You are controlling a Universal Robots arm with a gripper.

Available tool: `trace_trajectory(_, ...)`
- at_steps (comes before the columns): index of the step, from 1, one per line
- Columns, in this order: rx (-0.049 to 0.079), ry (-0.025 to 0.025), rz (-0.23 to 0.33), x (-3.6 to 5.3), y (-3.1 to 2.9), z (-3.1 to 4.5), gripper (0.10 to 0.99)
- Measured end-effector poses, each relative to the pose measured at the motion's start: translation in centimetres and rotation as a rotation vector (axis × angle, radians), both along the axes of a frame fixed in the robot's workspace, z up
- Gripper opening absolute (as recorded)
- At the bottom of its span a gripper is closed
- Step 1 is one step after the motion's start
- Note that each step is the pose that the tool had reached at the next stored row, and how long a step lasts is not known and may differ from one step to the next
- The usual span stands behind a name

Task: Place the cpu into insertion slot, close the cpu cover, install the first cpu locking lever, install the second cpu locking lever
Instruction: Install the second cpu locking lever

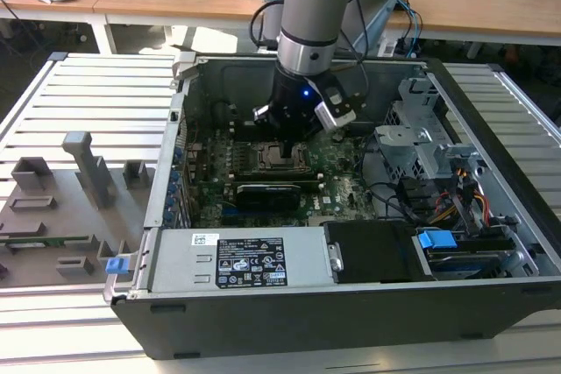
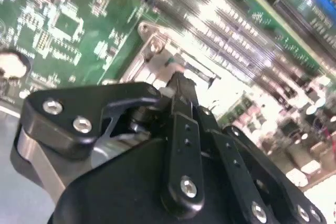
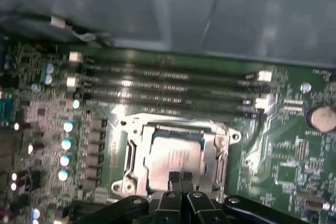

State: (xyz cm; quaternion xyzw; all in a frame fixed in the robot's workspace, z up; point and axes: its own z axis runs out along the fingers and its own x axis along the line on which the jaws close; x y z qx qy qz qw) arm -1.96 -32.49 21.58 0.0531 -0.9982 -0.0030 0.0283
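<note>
Hovering low inside the open PC case (image 1: 491, 129), the tool (image 3: 181, 178) sits right over the insertion slot (image 3: 128, 158), fingers (image 3: 175, 179) pressed together with nothing between them. The cpu (image 3: 176, 158) lies flat in the slot, metal top up, edges square to the socket. The cpu cover (image 3: 223, 145) frames it, down around the chip. Memory slots (image 3: 168, 85) run just beside the socket.

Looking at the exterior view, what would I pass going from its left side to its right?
Grey slatted table with grey fixture blocks → small blue clip → green motherboard → the cpu in its socket under the tool → blue-tabbed drive.
</note>
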Motion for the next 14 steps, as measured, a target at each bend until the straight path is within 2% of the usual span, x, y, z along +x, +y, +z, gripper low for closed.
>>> trace_trajectory(8,-0.006,0.0,0.0,0.0,0.18,4.19,0.106)
trace_trajectory(14,-0.007,0.0,0.0,0.0,0.18,4.37,0.106)
